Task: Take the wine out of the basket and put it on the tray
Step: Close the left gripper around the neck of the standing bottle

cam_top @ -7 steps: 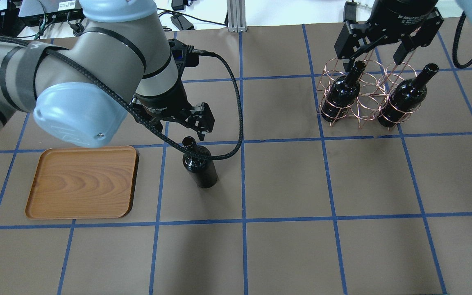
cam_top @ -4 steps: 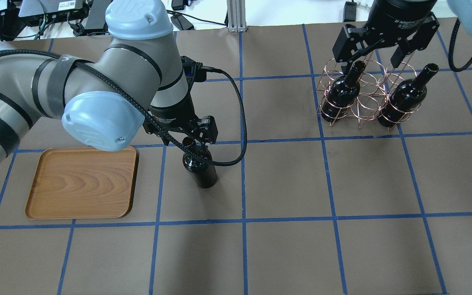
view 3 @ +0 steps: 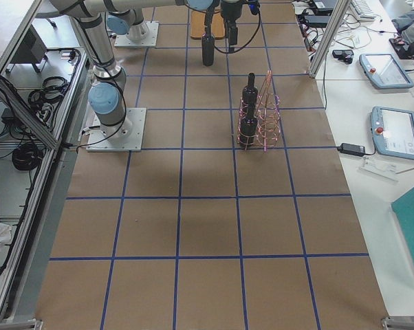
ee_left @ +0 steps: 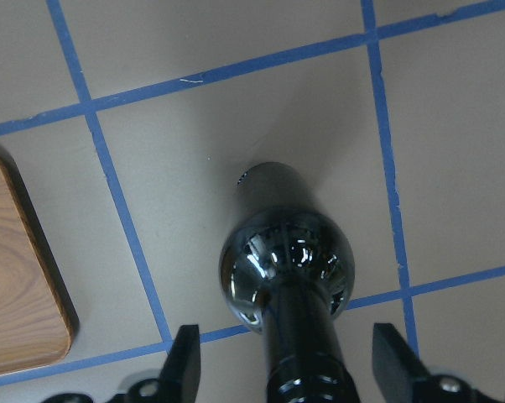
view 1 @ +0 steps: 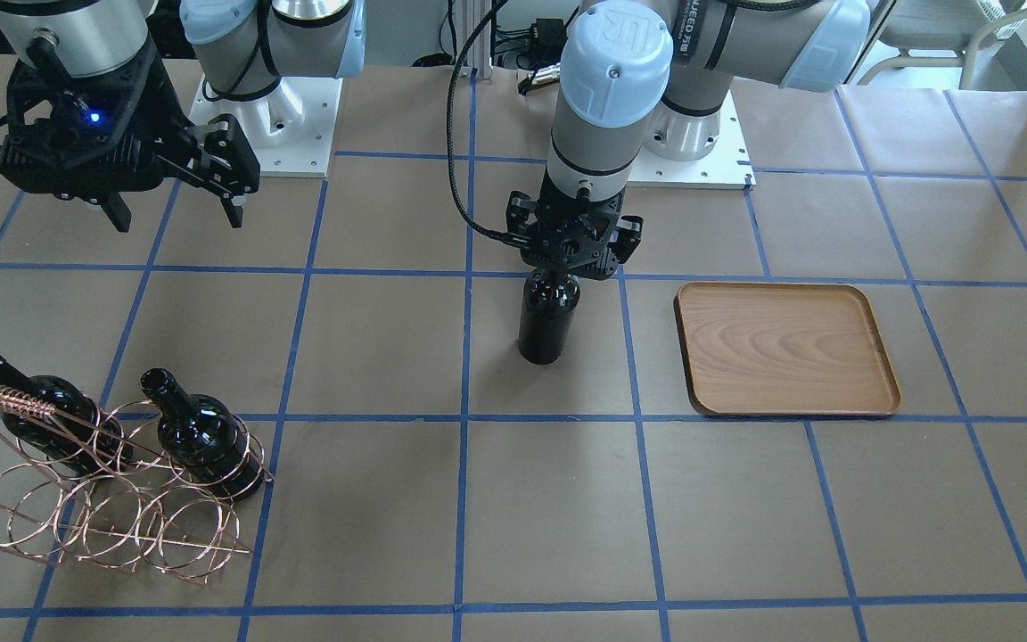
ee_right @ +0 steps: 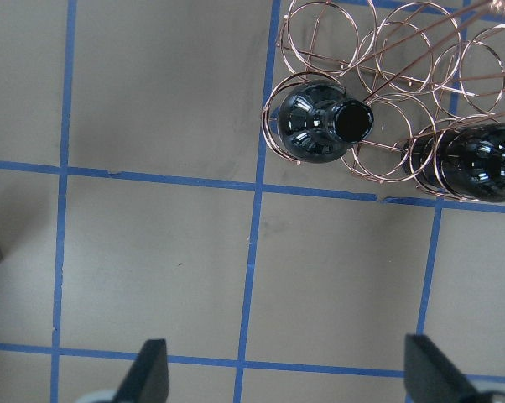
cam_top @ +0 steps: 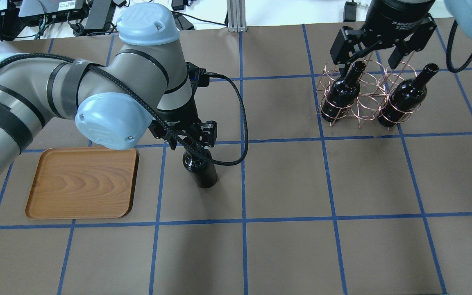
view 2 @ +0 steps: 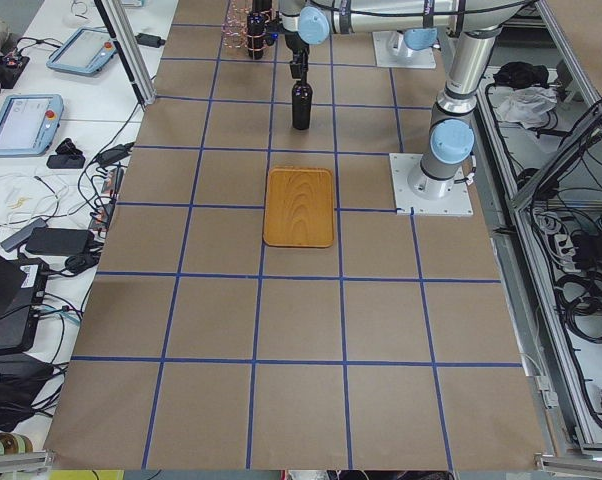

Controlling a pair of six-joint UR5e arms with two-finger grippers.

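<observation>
One wine bottle point(cam_top: 201, 169) stands upright on the table right of the wooden tray point(cam_top: 82, 182), which holds nothing. My left gripper point(cam_top: 191, 141) is open, with its fingers on either side of this bottle's neck; in the left wrist view point(ee_left: 290, 369) there are gaps on both sides of the neck. Two more bottles point(cam_top: 342, 92) point(cam_top: 404, 96) stand in the copper wire basket point(cam_top: 363, 110) at the far right. My right gripper point(cam_top: 369, 61) is open and empty, hovering above the basket's back.
The brown paper table has a blue tape grid. The tray's corner point(ee_left: 18, 285) shows left of the bottle in the left wrist view. The left arm's black cable point(cam_top: 238, 123) loops beside the standing bottle. Cables and devices lie beyond the table's far edge.
My left gripper has moved straight down from above the standing bottle, so that its fingers now straddle the neck. The right gripper has shifted slightly above the basket.
</observation>
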